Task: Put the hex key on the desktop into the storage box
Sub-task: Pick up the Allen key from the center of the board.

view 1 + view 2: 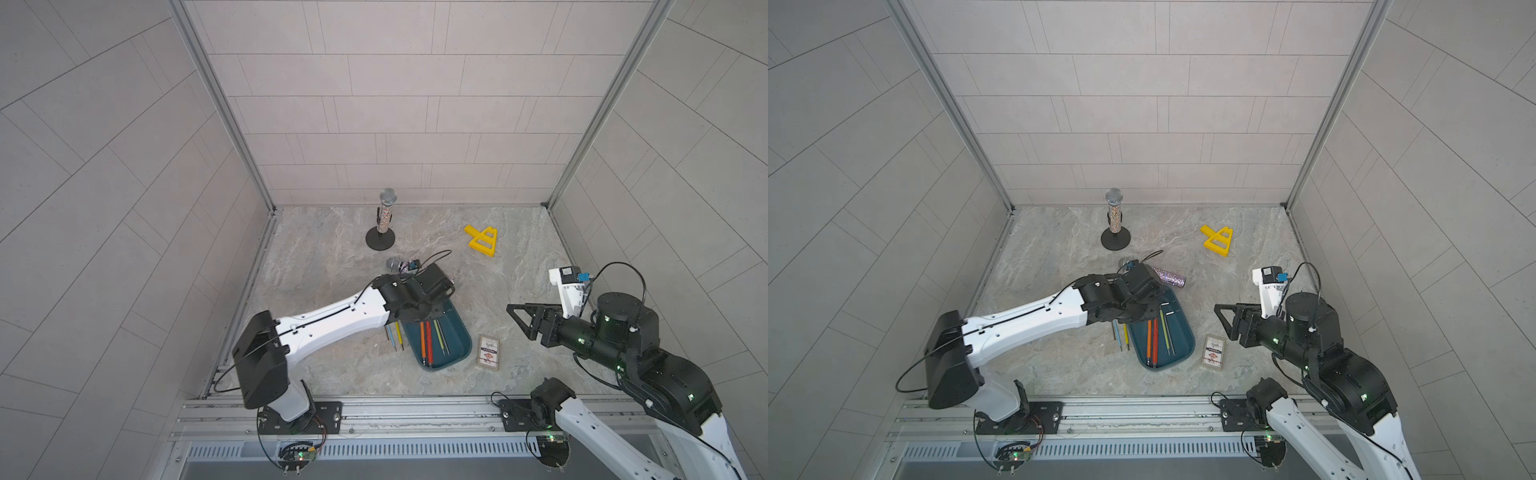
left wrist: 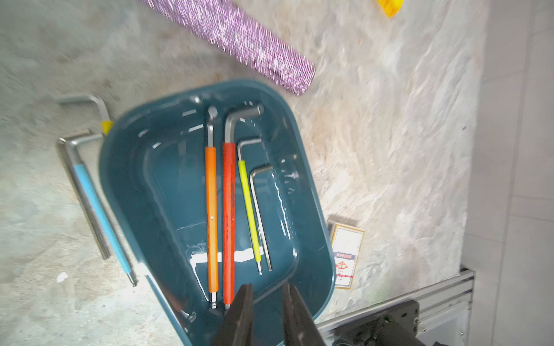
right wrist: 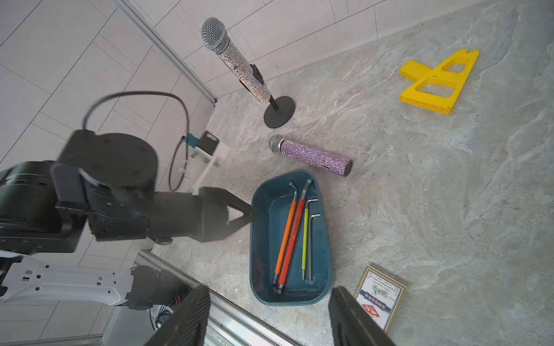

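Two black fingers [image 2: 239, 314] of the left gripper [image 2: 267, 287] stand slightly apart with nothing between them: released and empty. It hangs over the storage box [image 2: 168, 179], a dark teal shallow plastic tray with rounded corners, seemingly above its left side. Four hex keys lie side by side inside: an orange-sleeved key [image 2: 211, 221], a red-sleeved key [image 2: 228, 221], a thin yellow-green key [image 2: 249, 209] and a bare steel key [image 2: 260, 215]. Just left of the tray, on the marbled grey-beige desktop [image 2: 374, 149], three more wait: a blue-sleeved key [image 2: 102, 215], a plain grey key [image 2: 85, 197] close alongside it, and a yellow-sleeved key [image 2: 106, 124] tight by the tray wall, mostly hidden by the rim. The task reads as partly done, and the step in hand is a fresh pick. That probably calls for moving left off the tray, dropping to the surface and setting the jaws across one thin shaft without nudging its neighbours or the tray. The right gripper [image 3: 269, 292], fingers spread wide and empty, sits well off to the right.
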Controlling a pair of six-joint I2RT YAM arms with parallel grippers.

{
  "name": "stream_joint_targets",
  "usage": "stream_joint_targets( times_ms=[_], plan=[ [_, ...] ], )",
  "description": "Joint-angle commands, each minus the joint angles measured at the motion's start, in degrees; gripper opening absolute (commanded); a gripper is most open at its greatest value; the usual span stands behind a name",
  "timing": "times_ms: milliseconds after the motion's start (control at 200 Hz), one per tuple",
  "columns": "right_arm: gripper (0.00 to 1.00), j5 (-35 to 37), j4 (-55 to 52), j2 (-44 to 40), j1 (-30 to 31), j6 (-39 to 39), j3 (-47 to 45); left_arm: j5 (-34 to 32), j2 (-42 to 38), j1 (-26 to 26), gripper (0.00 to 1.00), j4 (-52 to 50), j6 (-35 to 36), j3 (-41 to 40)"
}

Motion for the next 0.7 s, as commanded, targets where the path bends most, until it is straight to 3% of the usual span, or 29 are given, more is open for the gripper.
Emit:
stream_joint_targets(
  times_ms=[0,255,415,695],
  plan=[
    [0.68,0.5,0.7,0.0,0.3,-0.4,-0.1,-4.4,-3.6,3.6,0.27,-3.8,1.1,-5.3],
    [0.68,0.4,0.8,0.1,0.3,-0.3,-0.4,-0.1,-9.7,13.1,0.24,-1.0,2.5,-16.4],
    [0.68,0.5,0.9,0.3,0.3,-0.4,-0.5,4.4,-5.4,16.0,0.24,3.4,4.6,-20.7],
    [0.68,0.3,1.1,0.3,0.3,-0.4,-1.2,9.0,3.7,16.7,0.24,7.8,5.2,-22.7]
  ],
)
